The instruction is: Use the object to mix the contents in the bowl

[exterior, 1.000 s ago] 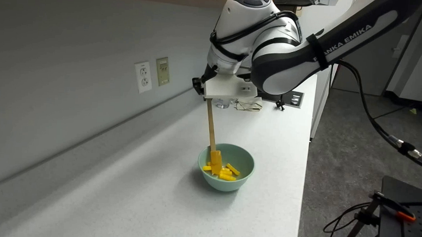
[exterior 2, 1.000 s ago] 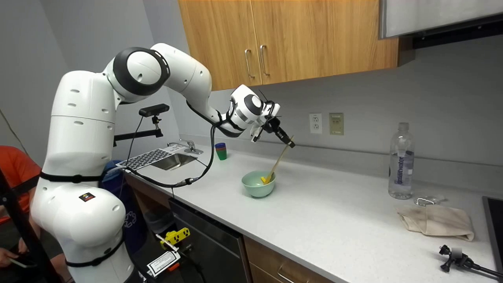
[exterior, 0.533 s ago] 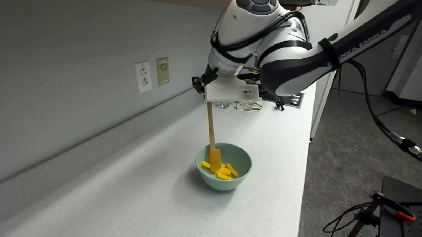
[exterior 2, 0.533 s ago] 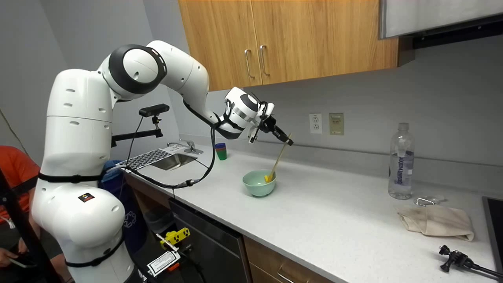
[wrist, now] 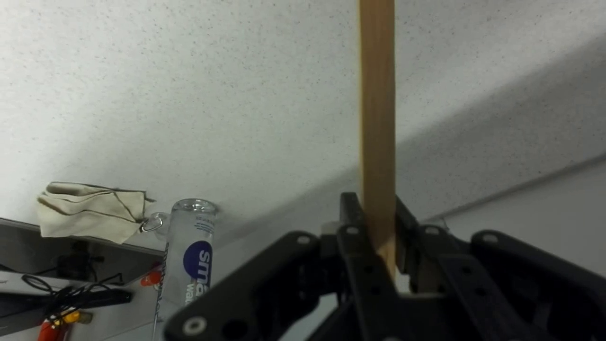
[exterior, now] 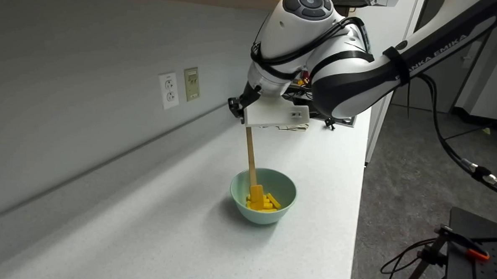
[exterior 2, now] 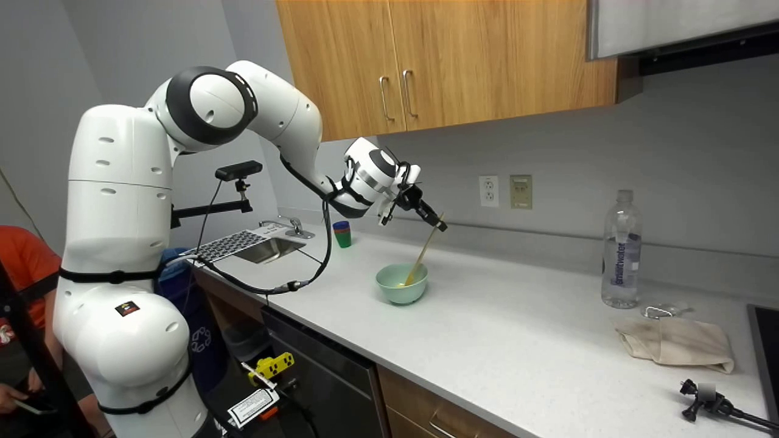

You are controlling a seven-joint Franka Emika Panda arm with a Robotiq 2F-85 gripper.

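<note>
Toward seven o'clock from your black two-fingered gripper (exterior 2: 439, 224), in an exterior view, the wooden-handled, yellow-headed spatula (exterior 2: 424, 251) it pinches slants into a round, pale teal-green bowl (exterior 2: 398, 296), among yellow stick-shaped pieces (exterior: 273, 200).

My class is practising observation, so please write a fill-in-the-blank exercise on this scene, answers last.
1. The hand grips the spatula by its wooden ____.
2. The small pieces near the spatula's blade are coloured ____.
3. Those pieces lie in a pale green ____.
4. The bottle stands ____, not on its side.
Missing words: handle; yellow; bowl; upright.
</note>
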